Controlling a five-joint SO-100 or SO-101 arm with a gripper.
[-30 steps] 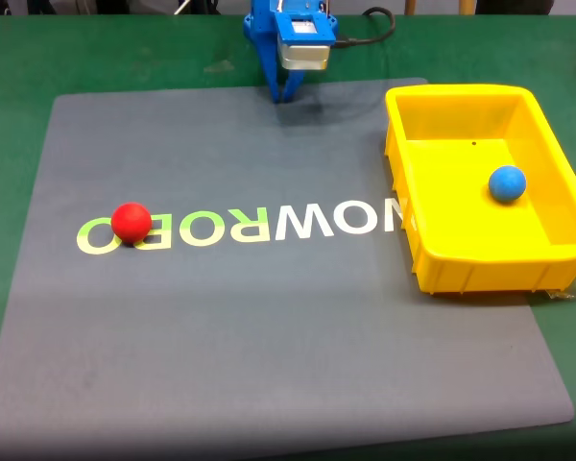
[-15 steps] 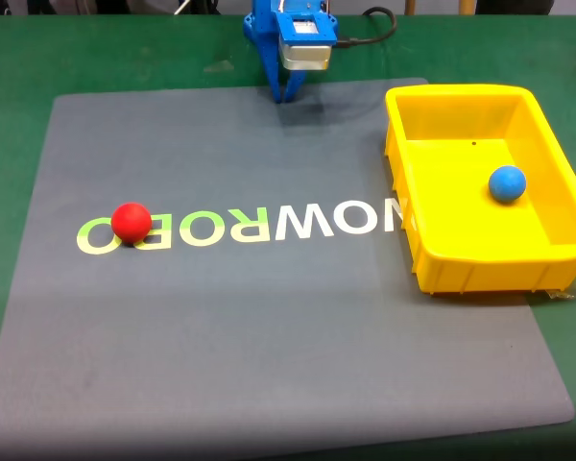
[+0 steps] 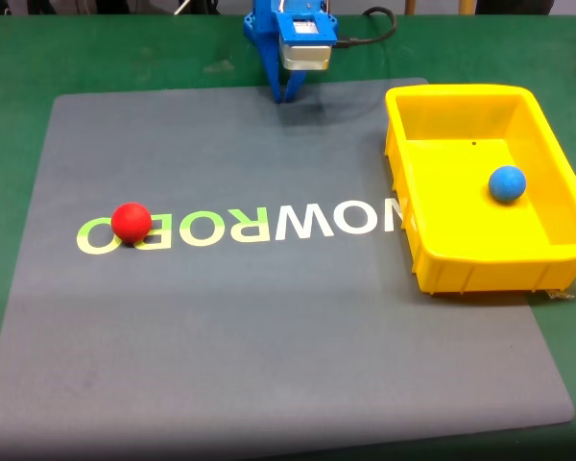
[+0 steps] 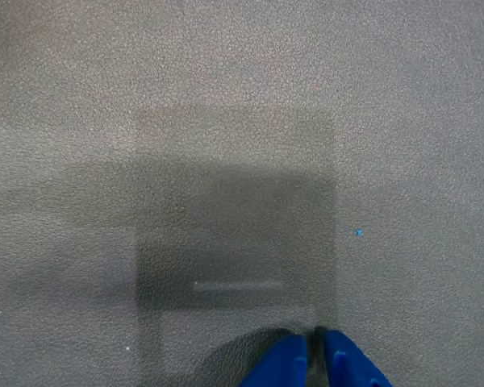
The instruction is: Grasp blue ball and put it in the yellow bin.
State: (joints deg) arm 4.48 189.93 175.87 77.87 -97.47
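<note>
Since the blue ball [image 3: 507, 182] is already seen inside the yellow bin [image 3: 461, 271], well apart from the hand [image 3: 285, 95], whose fingers are pressed together, empty, no reach is judged needed.

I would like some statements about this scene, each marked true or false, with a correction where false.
1. The blue ball lies inside the yellow bin. True.
2. The red ball lies in the bin too. False: it sits on the grey mat, over the printed letters, at the left of the fixed view.
3. The end effector holds a ball. False: its fingers are closed together with nothing between them.
4. The end effector hangs above the bin. False: it is at the mat's far edge, left of the bin in the fixed view.
5. The bin stands on the mat's right side. True.
</note>
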